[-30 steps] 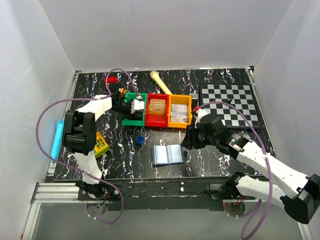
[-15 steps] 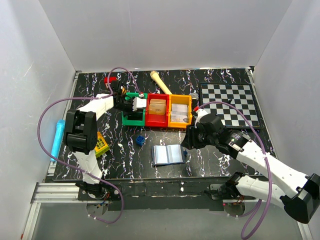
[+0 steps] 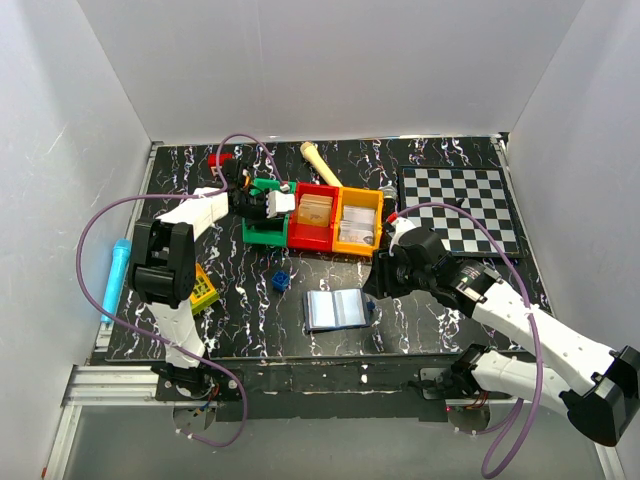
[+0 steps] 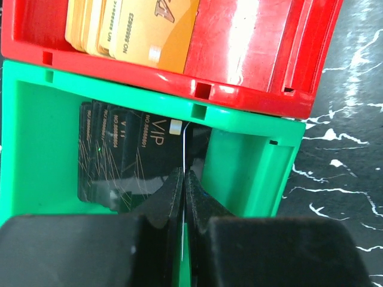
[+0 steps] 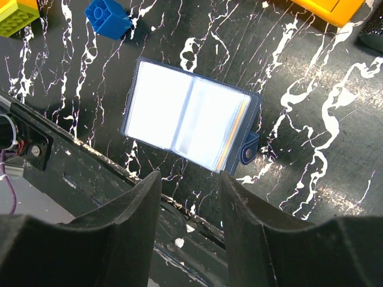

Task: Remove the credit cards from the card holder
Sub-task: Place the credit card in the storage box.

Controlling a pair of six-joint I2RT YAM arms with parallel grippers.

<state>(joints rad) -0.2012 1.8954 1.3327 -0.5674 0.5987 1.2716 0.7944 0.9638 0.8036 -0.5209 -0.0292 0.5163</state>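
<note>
Pinching a thin card (image 4: 183, 140) edge-on, apparently to drop it among the black VIP cards (image 4: 125, 161) in the green bin (image 4: 251, 173), the left gripper (image 4: 182, 176) hangs above them, while the card holder (image 5: 190, 122) lies open on the table (image 5: 311, 119) below the right gripper (image 5: 188, 178), fingers (image 5: 137, 221) spread for the next pick.

The top camera looks down on the whole worktop (image 3: 240, 310); it shares the green bin (image 4: 251, 173) with the close left wrist view, the card holder (image 5: 188, 122) with the right.
</note>
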